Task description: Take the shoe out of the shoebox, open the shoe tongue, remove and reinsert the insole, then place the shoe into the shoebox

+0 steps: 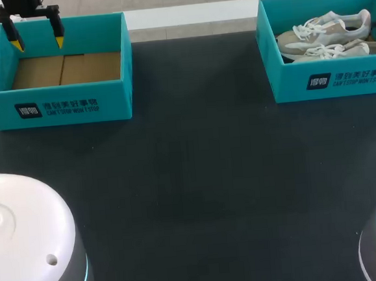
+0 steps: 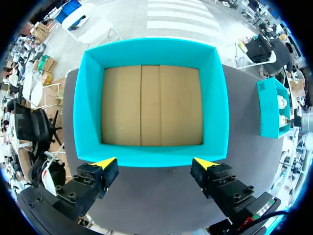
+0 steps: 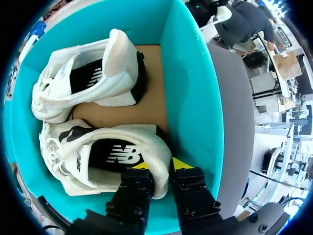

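Observation:
Two white and beige shoes (image 1: pixel 326 38) lie side by side in the teal shoebox (image 1: pixel 330 80) at the table's far right. In the right wrist view my right gripper (image 3: pixel 161 165) is down in that shoebox (image 3: pixel 190 83), shut on the heel collar of the nearer shoe (image 3: pixel 93 159). One finger is inside the shoe opening and the other outside the heel. The second shoe (image 3: pixel 88 78) lies beyond it. My left gripper (image 1: pixel 37 42) hangs open over the back of an empty teal box (image 1: pixel 55 105) at the far left, with nothing between its fingers (image 2: pixel 105 164).
The empty left box (image 2: pixel 88 107) shows only its brown cardboard floor. The dark tabletop (image 1: pixel 197 179) stretches between the two boxes and toward the front. My two arm bases (image 1: pixel 27 244) stand at the near corners.

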### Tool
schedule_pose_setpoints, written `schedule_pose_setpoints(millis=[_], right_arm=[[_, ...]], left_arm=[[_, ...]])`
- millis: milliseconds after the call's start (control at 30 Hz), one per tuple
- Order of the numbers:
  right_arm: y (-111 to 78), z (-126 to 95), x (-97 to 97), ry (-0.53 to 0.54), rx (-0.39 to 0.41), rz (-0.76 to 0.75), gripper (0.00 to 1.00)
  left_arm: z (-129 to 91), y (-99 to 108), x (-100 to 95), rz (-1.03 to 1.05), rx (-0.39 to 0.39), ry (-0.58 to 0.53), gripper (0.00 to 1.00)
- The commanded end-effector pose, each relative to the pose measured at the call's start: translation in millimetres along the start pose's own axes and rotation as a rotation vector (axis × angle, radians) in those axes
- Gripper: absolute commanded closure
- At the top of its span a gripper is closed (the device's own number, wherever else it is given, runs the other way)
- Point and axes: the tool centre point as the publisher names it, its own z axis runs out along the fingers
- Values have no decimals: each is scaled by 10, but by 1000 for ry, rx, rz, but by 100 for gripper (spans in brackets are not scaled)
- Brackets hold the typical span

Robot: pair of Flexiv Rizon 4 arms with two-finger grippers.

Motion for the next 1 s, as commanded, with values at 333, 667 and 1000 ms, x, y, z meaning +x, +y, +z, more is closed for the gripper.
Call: schedule_pose_setpoints(millis=[333, 667, 1000], right_arm=[[-8, -387, -50, -42, 12, 28, 100], [-42, -1246, -110, -59, 5, 67, 100], [-120, -1910, 70, -78, 22, 87, 100]], left_arm=[[0, 0, -1, 0, 0, 0, 0], [0, 0, -1, 0, 0, 0, 0], [0, 0, -1, 0, 0, 0, 0]])
